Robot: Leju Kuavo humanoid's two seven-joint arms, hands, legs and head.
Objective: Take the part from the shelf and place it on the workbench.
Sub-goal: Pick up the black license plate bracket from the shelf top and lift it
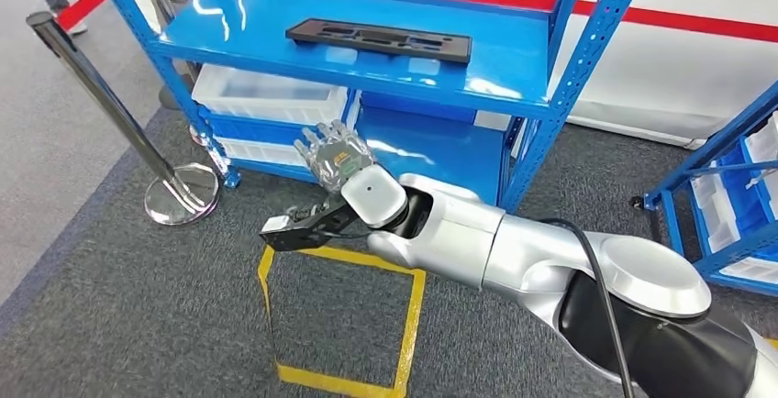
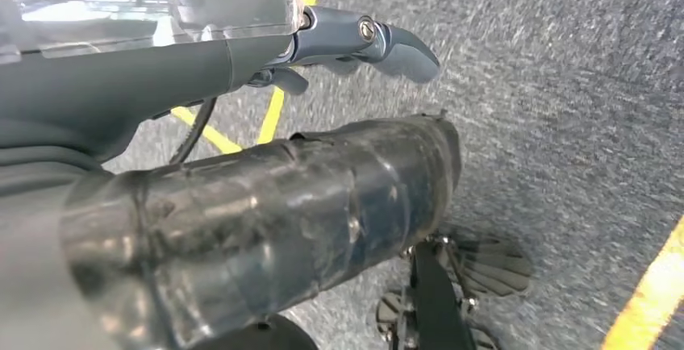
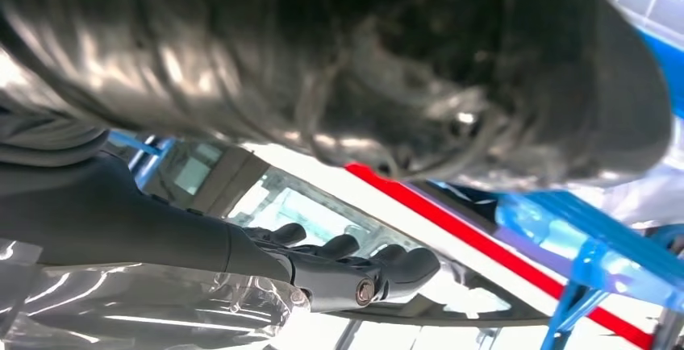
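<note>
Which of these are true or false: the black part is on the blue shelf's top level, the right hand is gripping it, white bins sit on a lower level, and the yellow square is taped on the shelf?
1. The black part lies on the blue shelf's top level. True.
2. The right hand is gripping the part. False: it is raised below the top level, apart from the part.
3. White bins sit on a lower level. True.
4. The yellow square is taped on the shelf. False: it is on the grey floor.
</note>
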